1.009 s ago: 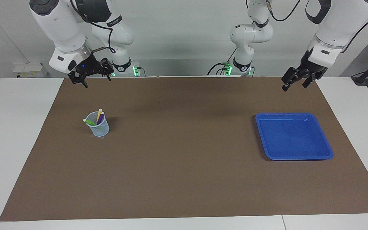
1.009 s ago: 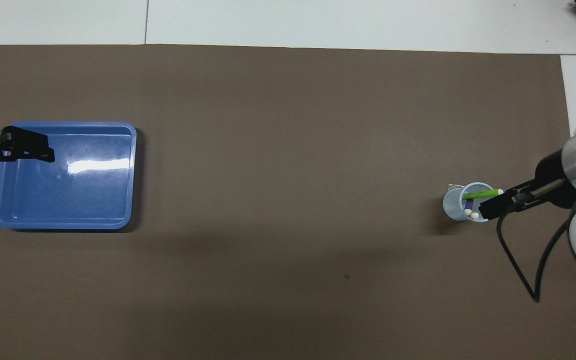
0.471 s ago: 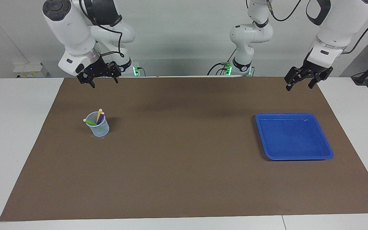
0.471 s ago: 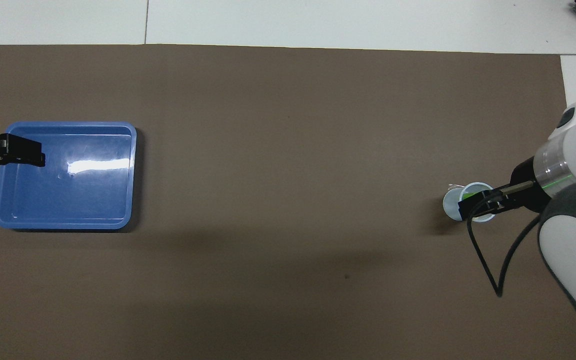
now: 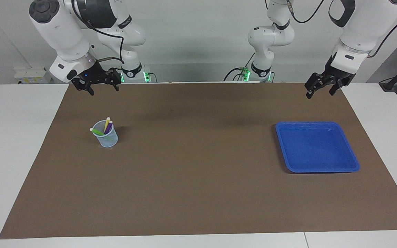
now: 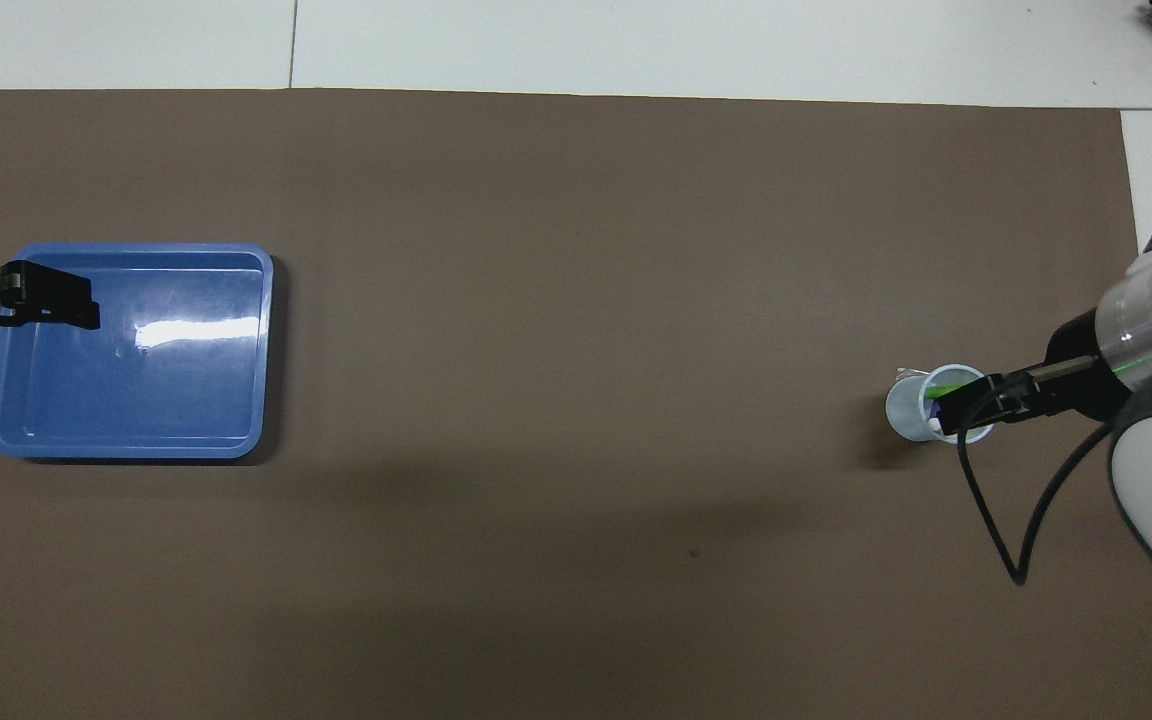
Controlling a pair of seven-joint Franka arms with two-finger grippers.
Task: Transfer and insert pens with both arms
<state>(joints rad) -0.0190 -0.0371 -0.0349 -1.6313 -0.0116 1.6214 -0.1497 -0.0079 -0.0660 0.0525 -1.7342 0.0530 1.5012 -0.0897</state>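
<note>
The three pens stand in a clear cup [image 5: 107, 138] on the brown mat toward the right arm's end: yellow pen [image 5: 107, 122], purple pen [image 5: 109, 126], green pen [image 5: 97, 131]. My right gripper [image 5: 103, 89] is open and empty, raised high and well clear of the cup. In the overhead view it [image 6: 966, 408] overlaps the cup [image 6: 904, 410], and only the green pen [image 6: 946, 387] shows clearly. My left gripper [image 5: 319, 93] is open and empty, raised above the mat's edge by the blue tray [image 5: 322, 169].
The blue tray [image 6: 126, 449] lies toward the left arm's end and holds nothing; the left gripper [image 6: 46, 306] overlaps its rim in the overhead view. A black cable [image 6: 1016, 560] hangs from the right arm. White table borders the mat.
The right gripper swung toward the table's middle, then back toward its own end, staying high. The left gripper shifted slightly. The pens and cup have not moved.
</note>
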